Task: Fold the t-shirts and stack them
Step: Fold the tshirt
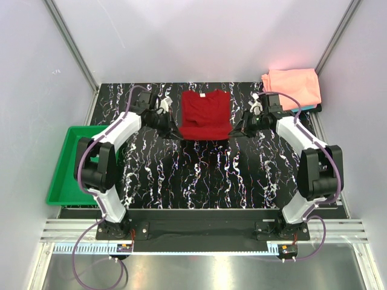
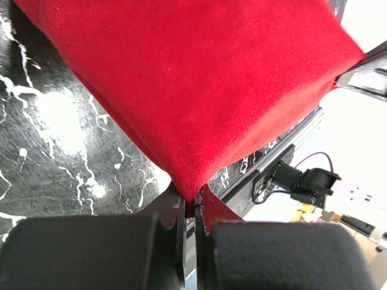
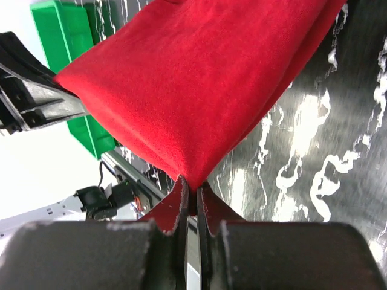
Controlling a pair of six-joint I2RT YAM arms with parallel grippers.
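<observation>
The dark red t-shirt (image 1: 205, 113) hangs stretched between my two grippers at the back middle of the table. My left gripper (image 1: 175, 132) is shut on its near left corner, seen close in the left wrist view (image 2: 190, 202) with the red cloth (image 2: 193, 84) filling the frame. My right gripper (image 1: 237, 131) is shut on the near right corner, also in the right wrist view (image 3: 192, 192) under the cloth (image 3: 199, 78). A salmon-pink t-shirt (image 1: 292, 86) lies folded at the back right, with a sliver of teal t-shirt (image 1: 304, 109) under it.
A green plastic tray (image 1: 68, 166) sits off the table's left edge; it shows in the right wrist view (image 3: 66, 36) too. The black marbled table (image 1: 205, 175) spreads in front of the shirt. Pale walls and metal posts close in the back and sides.
</observation>
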